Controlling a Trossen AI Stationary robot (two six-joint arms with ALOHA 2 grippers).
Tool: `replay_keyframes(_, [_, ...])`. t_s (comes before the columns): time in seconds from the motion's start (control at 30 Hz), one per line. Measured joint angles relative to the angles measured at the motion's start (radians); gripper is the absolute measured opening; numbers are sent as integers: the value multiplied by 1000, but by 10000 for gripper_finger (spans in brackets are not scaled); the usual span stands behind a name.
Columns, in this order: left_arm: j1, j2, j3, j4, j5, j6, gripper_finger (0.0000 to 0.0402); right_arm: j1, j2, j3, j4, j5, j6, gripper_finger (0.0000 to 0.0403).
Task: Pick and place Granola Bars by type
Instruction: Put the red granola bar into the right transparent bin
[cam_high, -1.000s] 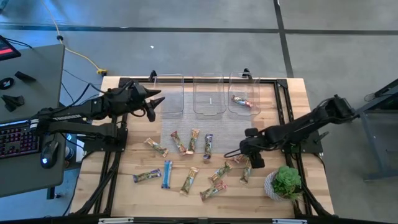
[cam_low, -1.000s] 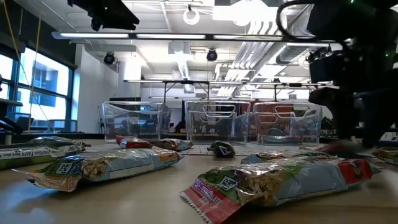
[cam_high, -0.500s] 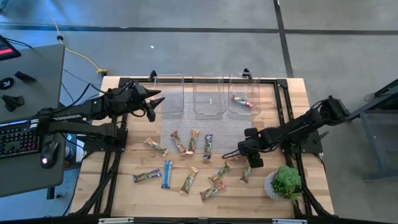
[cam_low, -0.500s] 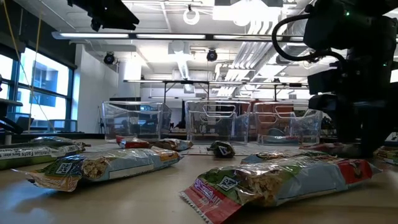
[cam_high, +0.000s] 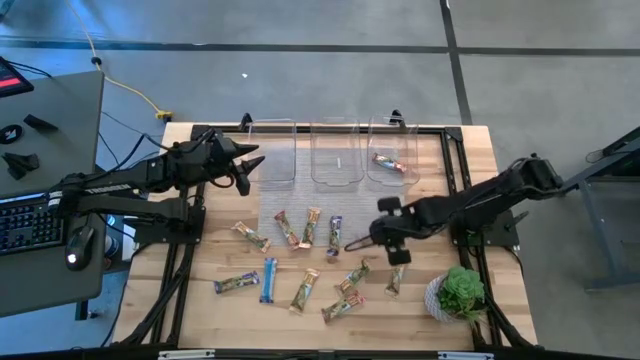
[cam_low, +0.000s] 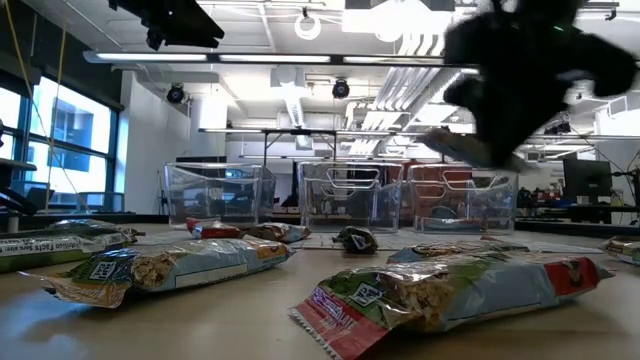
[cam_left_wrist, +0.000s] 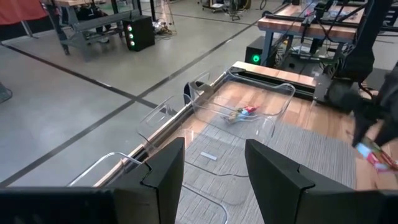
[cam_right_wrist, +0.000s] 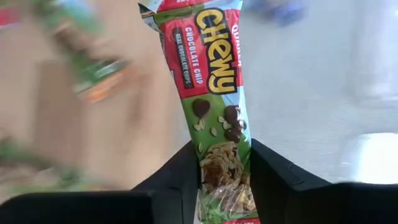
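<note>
Granola bar (cam_right_wrist: 219, 106) with the red chocolate-chip wrapper sits clamped between my right gripper (cam_high: 385, 232) fingers, lifted off the table near centre, just right of the grey mat (cam_high: 330, 215). One matching red bar (cam_high: 390, 163) already lies in the bin (cam_high: 392, 150) at one o'clock. I'd carry this one straight there, keeping it high enough to clear the bin wall, and release only once over the opening. My left gripper (cam_high: 250, 160) waits at ten o'clock, fingers apart, holding nothing.
</note>
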Motion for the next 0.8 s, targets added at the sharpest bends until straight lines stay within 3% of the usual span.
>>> replay_keyframes(0.3, [0,0,0,0,0,0,165,-222,-2,203,-201,458,-43,104])
replay_keyframes(0.37, [0,0,0,0,0,0,165,-295,-2,216,-203,514,-58,103])
replay_keyframes(0.47, [0,0,0,0,0,0,165,-424,-2,212,-205,473,-69,103])
replay_keyframes(0.67, [0,0,0,-1,2,0,165,-662,-2,139,-185,180,-71,103])
replay_keyframes(0.8, [0,0,0,-1,5,0,165,-769,-2,49,-72,165,-109,103])
